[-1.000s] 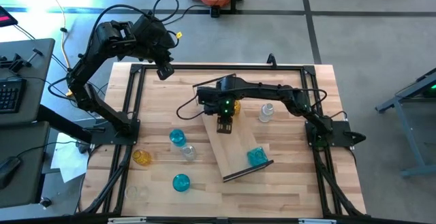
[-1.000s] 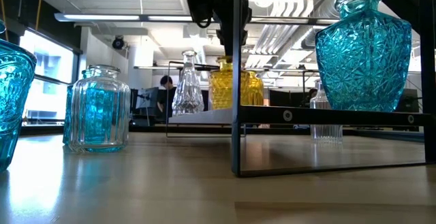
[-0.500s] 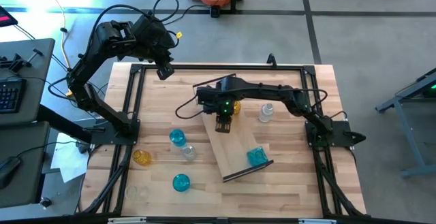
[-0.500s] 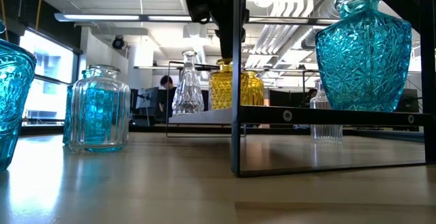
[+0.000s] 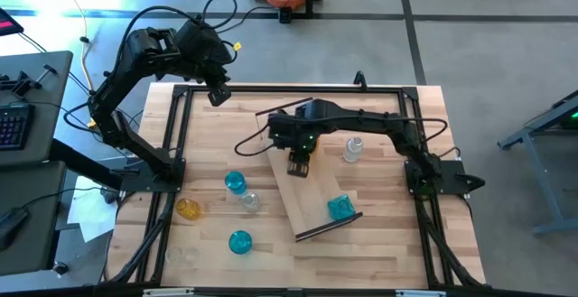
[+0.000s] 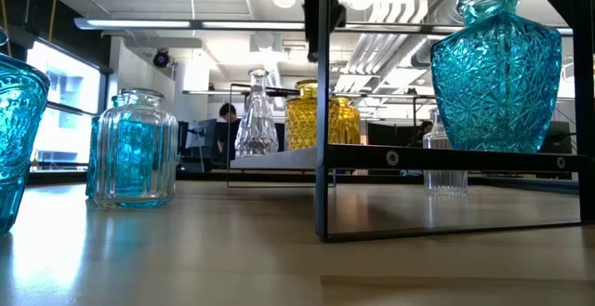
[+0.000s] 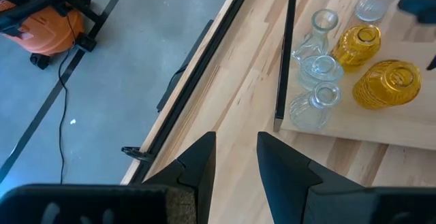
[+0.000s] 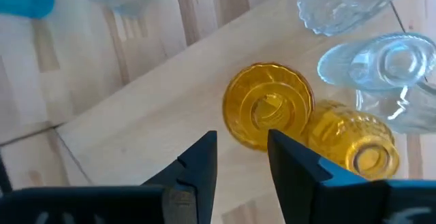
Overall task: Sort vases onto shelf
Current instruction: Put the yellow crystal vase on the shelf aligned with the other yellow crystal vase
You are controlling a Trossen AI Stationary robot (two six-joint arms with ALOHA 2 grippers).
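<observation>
Two yellow vases on the shelf, my right gripper empty above them.

The yellow vases [image 8: 268, 114] stand touching on the shelf [image 5: 312, 198], beside clear vases [image 7: 317, 71] at its far end; a blue vase [image 5: 340, 207] sits at the near end by the dark rim. My right gripper [image 8: 242, 159] hangs over the yellow pair, fingers a narrow gap apart and holding nothing. On the table [image 5: 379, 243] to the left I see more vases: two blue [image 5: 235, 182], one yellow [image 5: 187, 208] and a clear one [image 5: 250, 201]. My left gripper [image 7: 235, 159] waits off the far left corner, fingers slightly parted, empty.
</observation>
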